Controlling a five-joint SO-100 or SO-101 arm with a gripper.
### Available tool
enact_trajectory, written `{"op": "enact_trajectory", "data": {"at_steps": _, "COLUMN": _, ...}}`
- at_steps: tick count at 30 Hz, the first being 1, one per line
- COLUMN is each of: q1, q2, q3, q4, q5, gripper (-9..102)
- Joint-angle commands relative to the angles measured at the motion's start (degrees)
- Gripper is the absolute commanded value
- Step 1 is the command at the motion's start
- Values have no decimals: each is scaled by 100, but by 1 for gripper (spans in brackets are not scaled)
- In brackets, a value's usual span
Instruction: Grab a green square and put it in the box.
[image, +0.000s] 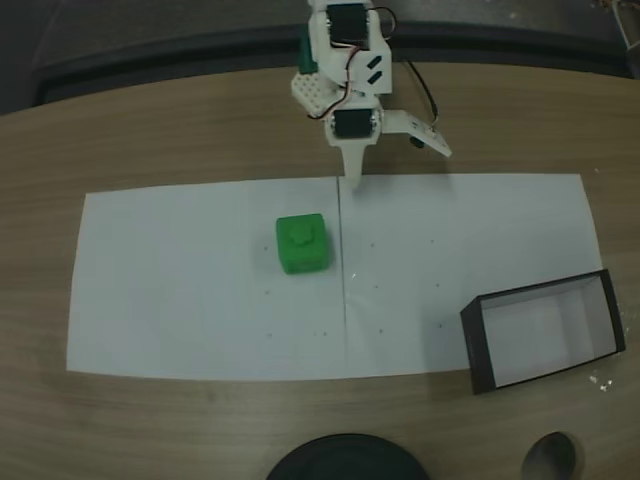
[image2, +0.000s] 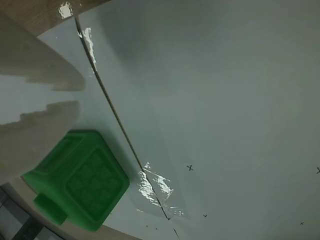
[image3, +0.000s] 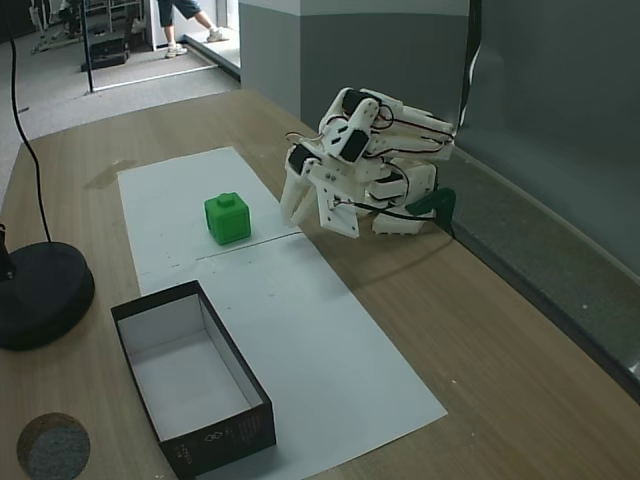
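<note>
Fixed views put the arm folded low at the back of the table, gripper (image: 385, 165) hanging over the far edge of the white paper (image: 180, 300). Fingers are shut; nothing is held.

Green cube (image: 302, 243) sits upright on the paper, knob on top, just beside the seam (image: 341, 250) where two sheets meet. From the gripper it lies at about 7 o'clock in a fixed view (image: 302, 243), near but apart, no contact. In the wrist view the cube (image2: 80, 180) is seen at 7 o'clock of frame, with a pale finger (image2: 35, 140) close over its upper-left side; contact there cannot be confirmed.

Box (image: 545, 330) is found at 4 o'clock from the cube in the same fixed view, well apart, at the paper's corner, open side up, nothing seen inside.

Step judged: approach, grasp not yet made. Nothing of the transfer is done.

Next move, as judged: the fingers are to be opened, brought forward and down until the cube is straddled, then closed on two flat side faces. The knob is better avoided as a grip face. A lift clear of the box wall will then be needed before release.

Risk: the cube could be pushed along the smooth paper if one finger lands first.
</note>
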Motion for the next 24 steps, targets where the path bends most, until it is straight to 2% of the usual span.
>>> {"op": "enact_trajectory", "data": {"at_steps": 1, "q1": 0, "q2": 123, "q3": -343, "q4": 70, "q5": 18, "gripper": 0}}
{"op": "enact_trajectory", "data": {"at_steps": 11, "q1": 0, "q2": 123, "q3": -316, "q4": -53, "q5": 26, "gripper": 0}}
{"op": "enact_trajectory", "data": {"at_steps": 18, "q1": 888, "q2": 123, "q3": 0, "q4": -1564, "q5": -26, "gripper": 0}}
{"op": "enact_trajectory", "data": {"at_steps": 24, "q1": 1775, "q2": 123, "q3": -624, "q4": -3032, "q5": -26, "gripper": 0}}
